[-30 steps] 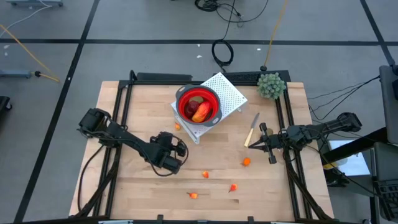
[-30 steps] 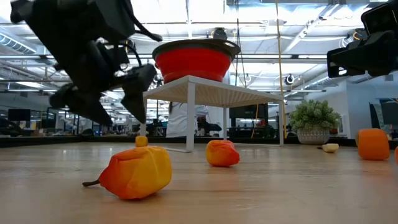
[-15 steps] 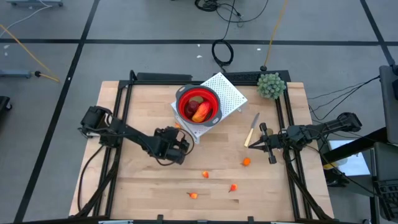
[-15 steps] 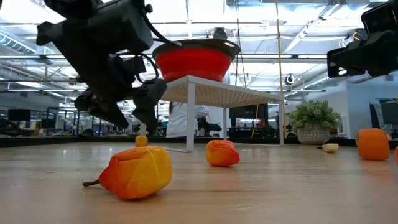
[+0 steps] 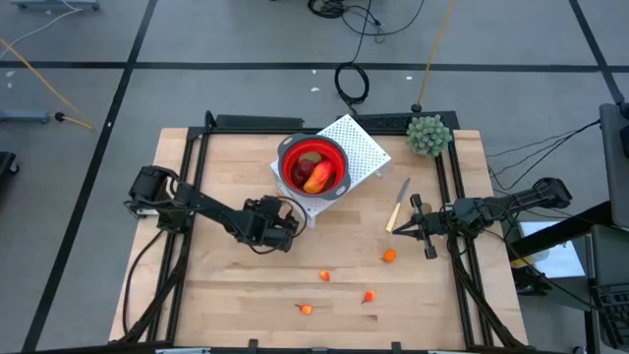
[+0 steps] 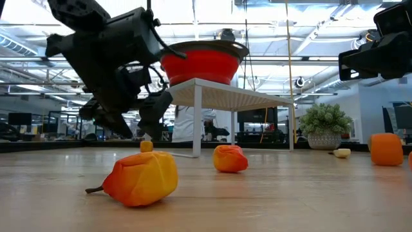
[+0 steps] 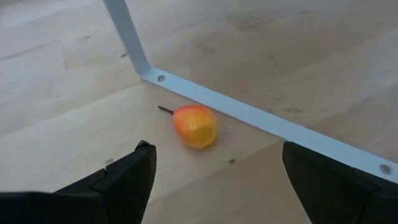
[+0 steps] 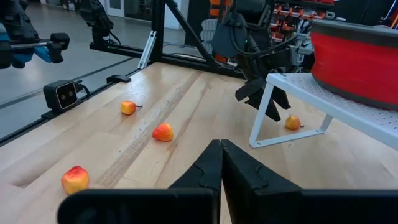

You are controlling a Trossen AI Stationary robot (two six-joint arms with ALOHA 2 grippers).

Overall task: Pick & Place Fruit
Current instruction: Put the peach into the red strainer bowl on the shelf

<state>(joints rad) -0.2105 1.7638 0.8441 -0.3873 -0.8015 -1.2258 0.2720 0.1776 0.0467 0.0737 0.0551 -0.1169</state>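
Observation:
A red bowl [image 5: 314,165] sits on a white perforated stand [image 5: 356,146] at the table's far middle. It holds a red-and-yellow fruit [image 5: 316,178] and dark red balls. A small orange fruit [image 7: 194,126] lies on the wood beside the stand's foot rail [image 7: 261,119]. My left gripper [image 7: 219,152] hovers open just short of that fruit, slanting down, and touches nothing; it also shows in the high view [image 5: 285,216]. More orange bits [image 5: 390,256] [image 5: 325,276] [image 5: 369,296] lie toward the near edge. My right gripper [image 5: 425,228] waits shut at the right side.
A pale-handled knife [image 5: 398,205] lies right of the stand, close to my right gripper. A green bushy plant [image 5: 428,135] stands at the far right corner. The stand's white leg [image 7: 127,34] rises close beside the small orange fruit. A black frame [image 5: 197,147] borders the table.
My left gripper has moved toward the table's far edge and a little down, up to the stand's near corner and the small orange fruit there. It has rolled about its own axis on the way and stayed open. No fruit has moved.

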